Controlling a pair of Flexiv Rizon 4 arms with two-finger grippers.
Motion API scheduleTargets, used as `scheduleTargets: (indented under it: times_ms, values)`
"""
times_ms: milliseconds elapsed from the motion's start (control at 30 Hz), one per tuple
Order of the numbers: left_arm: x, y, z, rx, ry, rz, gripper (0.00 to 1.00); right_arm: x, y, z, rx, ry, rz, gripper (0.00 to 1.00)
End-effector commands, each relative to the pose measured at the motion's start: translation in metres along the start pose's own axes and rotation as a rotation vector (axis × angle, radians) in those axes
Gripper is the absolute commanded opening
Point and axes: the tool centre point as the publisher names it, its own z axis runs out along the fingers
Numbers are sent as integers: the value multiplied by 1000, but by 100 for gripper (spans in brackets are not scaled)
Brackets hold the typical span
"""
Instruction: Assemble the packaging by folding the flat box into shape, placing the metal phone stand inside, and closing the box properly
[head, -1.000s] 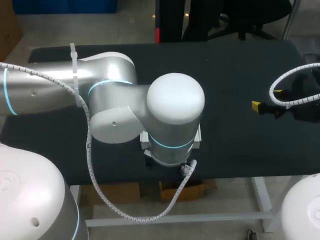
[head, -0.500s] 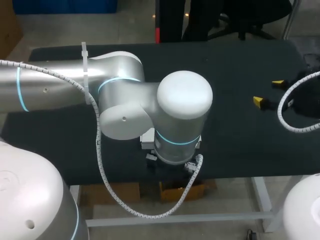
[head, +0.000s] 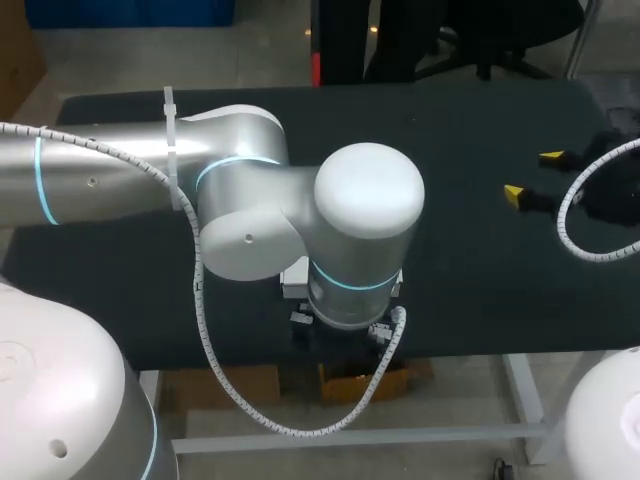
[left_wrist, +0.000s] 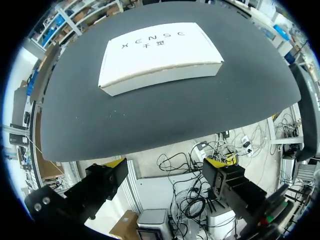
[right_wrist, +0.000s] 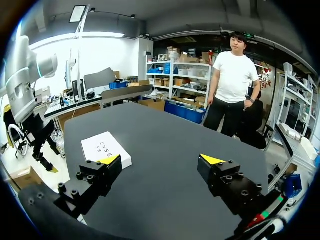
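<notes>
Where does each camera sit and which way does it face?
Head view: above and behind the robot, looking down on the black table; shows left arm mid-picture, right end effector at right.
Left wrist view: past the table's edge, facing the white box; left end effector open.
Right wrist view: over the table, looking across it; own end effector open, left arm beyond the box.
Shared: both wrist views show the white box.

White box (left_wrist: 159, 52) — black table (left_wrist: 165, 117)
</notes>
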Motion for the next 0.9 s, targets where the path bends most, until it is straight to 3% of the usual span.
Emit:
scheduleTargets:
  times_ms: [33,333,900]
  values:
    - [3,0,0,0,-8,0,100,1,0,-1,-1,0,0,100]
    - [3,0,0,0,-8,0,100,1,1,0,-16,-3,-2,100]
    - [11,-8,10,25,-22,-176,100,-18,-3,11,-32,-41,-138,100]
